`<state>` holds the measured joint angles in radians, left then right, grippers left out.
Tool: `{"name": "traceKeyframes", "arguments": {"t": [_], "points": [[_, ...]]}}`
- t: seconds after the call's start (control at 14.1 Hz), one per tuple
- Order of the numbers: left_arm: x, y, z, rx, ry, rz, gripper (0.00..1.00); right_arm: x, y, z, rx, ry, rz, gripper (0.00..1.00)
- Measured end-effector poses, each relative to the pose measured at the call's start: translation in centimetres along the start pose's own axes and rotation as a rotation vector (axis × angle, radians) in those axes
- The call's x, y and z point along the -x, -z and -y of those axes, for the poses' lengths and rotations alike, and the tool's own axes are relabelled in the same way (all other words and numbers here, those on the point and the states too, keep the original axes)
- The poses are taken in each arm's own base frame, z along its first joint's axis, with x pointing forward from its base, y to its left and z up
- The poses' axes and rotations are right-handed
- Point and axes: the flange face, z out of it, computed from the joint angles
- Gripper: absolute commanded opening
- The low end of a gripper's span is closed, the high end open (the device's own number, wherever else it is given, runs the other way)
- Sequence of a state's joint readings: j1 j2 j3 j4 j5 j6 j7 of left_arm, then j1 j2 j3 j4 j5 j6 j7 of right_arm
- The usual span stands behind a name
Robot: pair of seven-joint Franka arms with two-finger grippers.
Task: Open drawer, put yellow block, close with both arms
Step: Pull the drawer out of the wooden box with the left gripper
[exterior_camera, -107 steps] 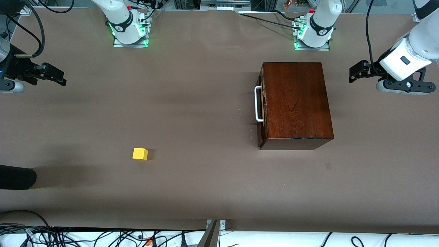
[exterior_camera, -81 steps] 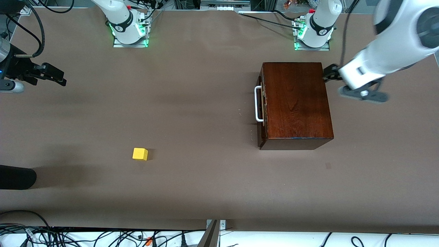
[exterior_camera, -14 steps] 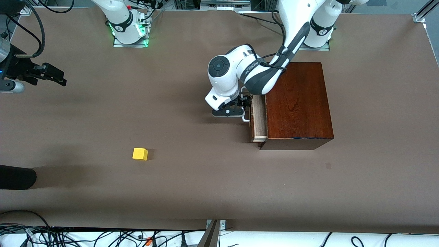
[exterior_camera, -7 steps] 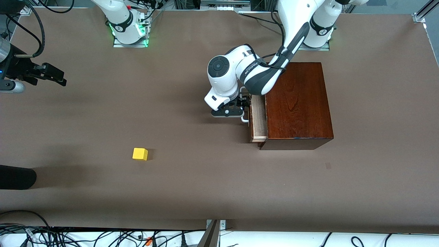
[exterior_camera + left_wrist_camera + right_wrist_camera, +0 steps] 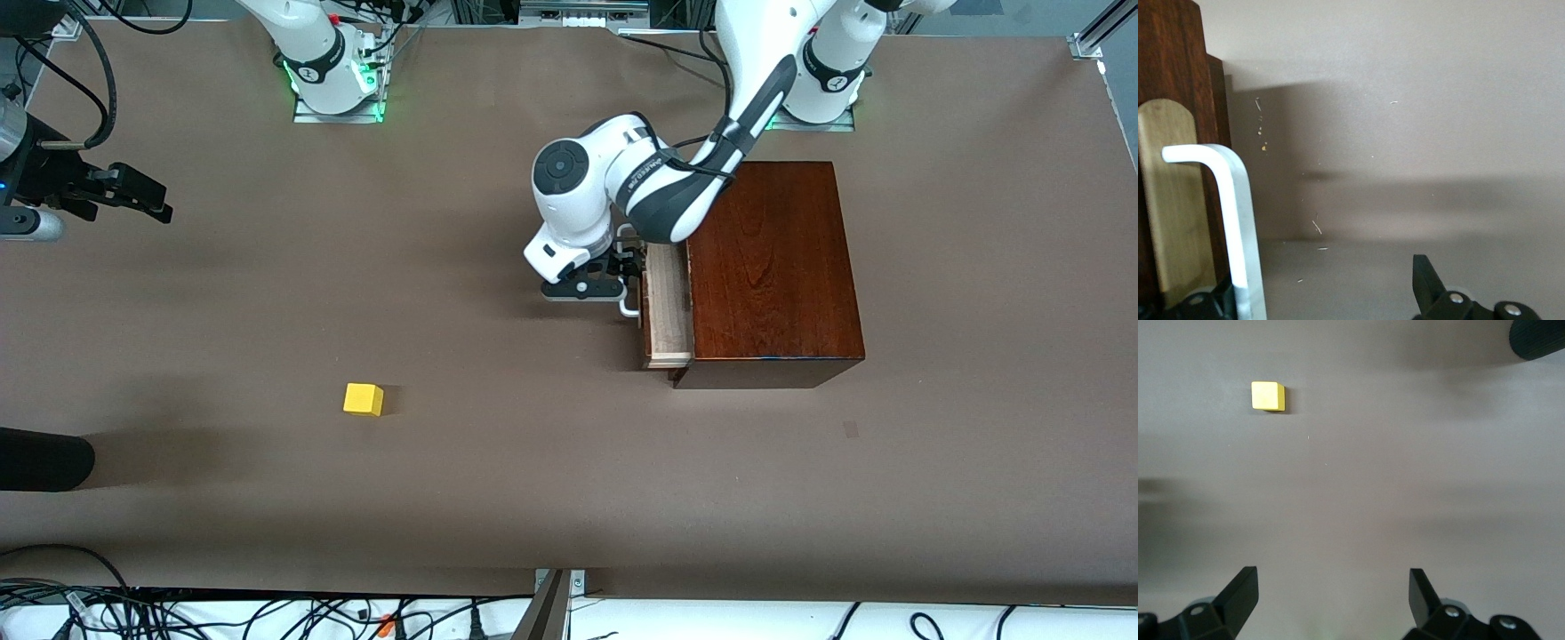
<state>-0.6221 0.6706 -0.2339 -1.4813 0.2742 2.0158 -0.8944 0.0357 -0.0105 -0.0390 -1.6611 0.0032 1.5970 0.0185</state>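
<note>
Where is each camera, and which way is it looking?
Front view: high across the table, facing both arms; shows the left gripper at the drawer handle, the right gripper waiting at its table end, and the block.
Left wrist view: on the left arm, facing the handle; both black fingers show.
Right wrist view: on the right arm, looking down at the table; open fingers show.
Shared: front and right wrist views both show the block.

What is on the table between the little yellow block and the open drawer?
Nothing. In the front view, only bare brown table lies between the yellow block and the drawer.
</note>
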Motion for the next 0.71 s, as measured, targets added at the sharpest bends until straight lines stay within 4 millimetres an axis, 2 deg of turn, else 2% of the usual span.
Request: {"name": "traceKeyframes", "arguments": {"t": [0.28,0.71], "points": [[0.1,0.7,-0.9,0.011,-0.008,-0.013,1.0,0.0,0.0,0.0,0.0,0.0,0.0,1.0],[-0.3,1.2,-1.0,-0.027,-0.012,0.02,1.0,0.0,0.0,0.0,0.0,0.0,0.0,1.0]]}}
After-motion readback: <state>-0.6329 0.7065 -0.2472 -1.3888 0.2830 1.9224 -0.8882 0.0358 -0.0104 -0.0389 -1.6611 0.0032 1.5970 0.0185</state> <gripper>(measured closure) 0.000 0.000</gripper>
